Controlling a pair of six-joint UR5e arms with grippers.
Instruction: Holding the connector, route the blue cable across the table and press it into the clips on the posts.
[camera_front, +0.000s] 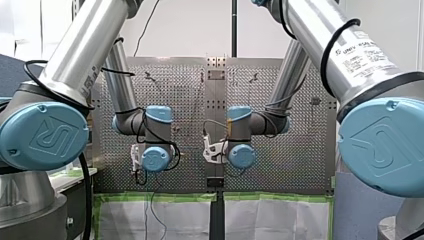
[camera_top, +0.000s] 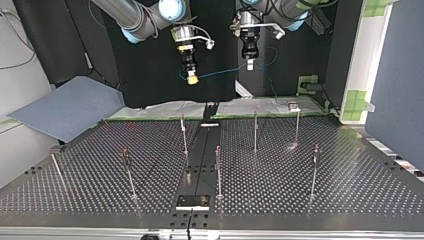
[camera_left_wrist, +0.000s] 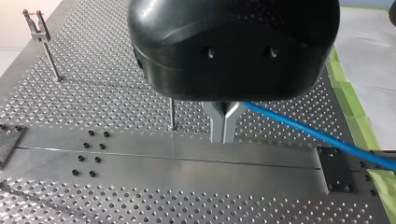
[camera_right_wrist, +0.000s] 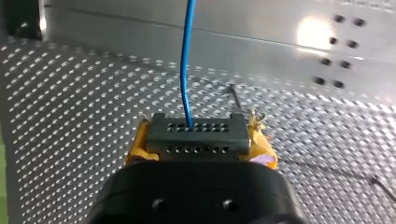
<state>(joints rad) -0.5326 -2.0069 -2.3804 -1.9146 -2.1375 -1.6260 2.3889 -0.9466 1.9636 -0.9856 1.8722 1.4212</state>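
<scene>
My right gripper (camera_right_wrist: 198, 140) has its yellow pads (camera_right_wrist: 261, 144) shut on a dark grey connector (camera_right_wrist: 196, 135). A thin blue cable (camera_right_wrist: 187, 60) leaves the connector's face. In the top view this gripper (camera_top: 191, 76) hangs above the table's far edge, and the blue cable (camera_top: 220, 73) runs from it to my left gripper (camera_top: 249, 64). The left wrist view has my left gripper (camera_left_wrist: 224, 130) with its metal fingers shut on the blue cable (camera_left_wrist: 317, 135), out beyond the table's far edge. Several thin posts with clips stand on the table, such as one (camera_top: 183, 135) and another (camera_top: 255, 131).
A post (camera_left_wrist: 172, 114) stands on the table well away from my left gripper's fingers, and a clip post (camera_left_wrist: 46, 51) stands farther off. A bare metal strip (camera_top: 200, 160) runs down the table's middle. A grey sheet (camera_top: 70, 107) lies at the top view's left, a blue panel (camera_top: 395, 85) at its right.
</scene>
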